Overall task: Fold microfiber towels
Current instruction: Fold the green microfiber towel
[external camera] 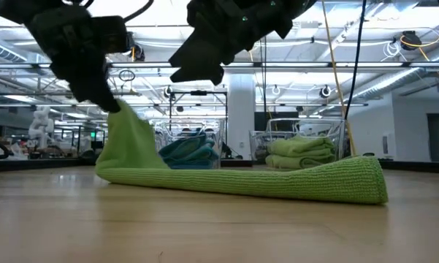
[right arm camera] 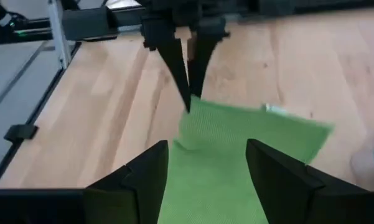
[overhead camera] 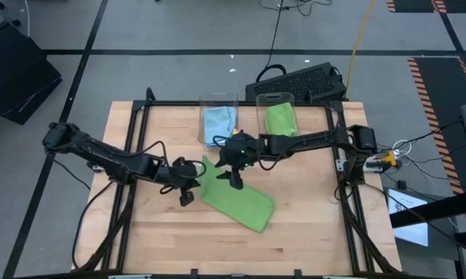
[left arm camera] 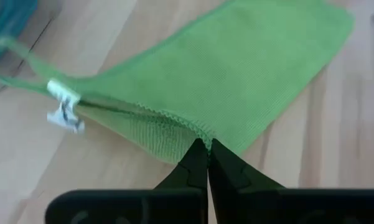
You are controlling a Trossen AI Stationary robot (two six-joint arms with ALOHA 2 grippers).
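The green towel (overhead camera: pixel 236 198) lies near the middle of the table (overhead camera: pixel 310 232), folded into a long strip. In the high view its long axis runs diagonally, from the end beside the left gripper down toward the table's front edge on the right arm's side. That far end lies flat on the wood. The near end is lifted off the table and stands up in a peak in the low view. A small white tag (left arm camera: pixel 63 107) shows at one corner.

The left gripper (left arm camera: pixel 206 152) has its fingers pressed together on the towel's raised hemmed edge, pinching it. The right gripper (right arm camera: pixel 206 165) hangs above the strip with fingers spread, touching nothing; the cloth lies below the gap between them.

Two clear bins stand side by side at the table's back edge. The left bin (overhead camera: pixel 218 118) holds blue towels (external camera: pixel 188 151), bunched. The right bin (overhead camera: pixel 275 114) holds green towels (external camera: pixel 303 152), folded and stacked. Both bins stand apart from the strip on the table.
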